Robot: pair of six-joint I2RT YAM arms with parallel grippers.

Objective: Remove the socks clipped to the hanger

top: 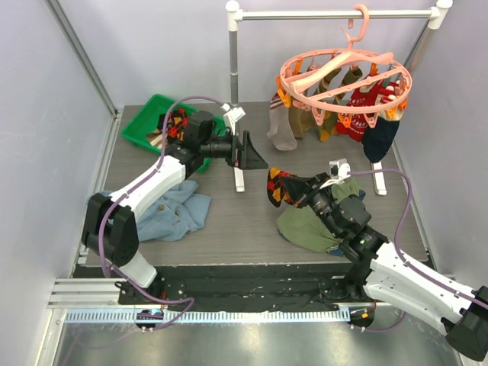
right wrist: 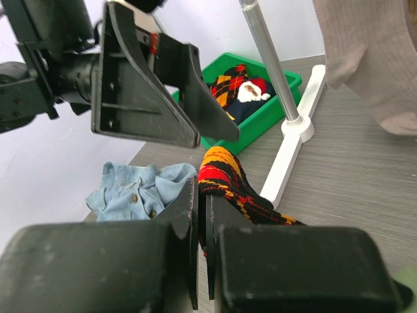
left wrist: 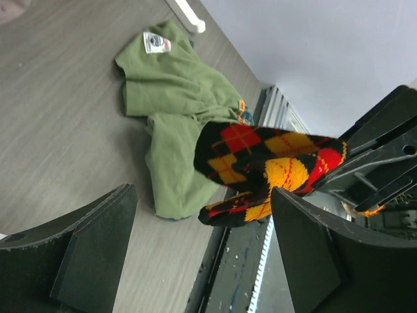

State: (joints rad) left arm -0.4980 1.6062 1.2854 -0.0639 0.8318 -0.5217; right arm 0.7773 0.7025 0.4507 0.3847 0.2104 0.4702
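right gripper (top: 299, 192) is clenching an argyle sock (top: 277, 185) over the table's (top: 229, 221) centre. left gripper (top: 253, 155), fingers released and grasping nothing, is hovering near the sock's 10 o'clock. the hanger (top: 305, 80) is hanging on the rail (top: 335, 14) at 1 o'clock, other socks (top: 358, 103) dangling from it. more are lying in the bin (top: 141, 126) at 10 o'clock.
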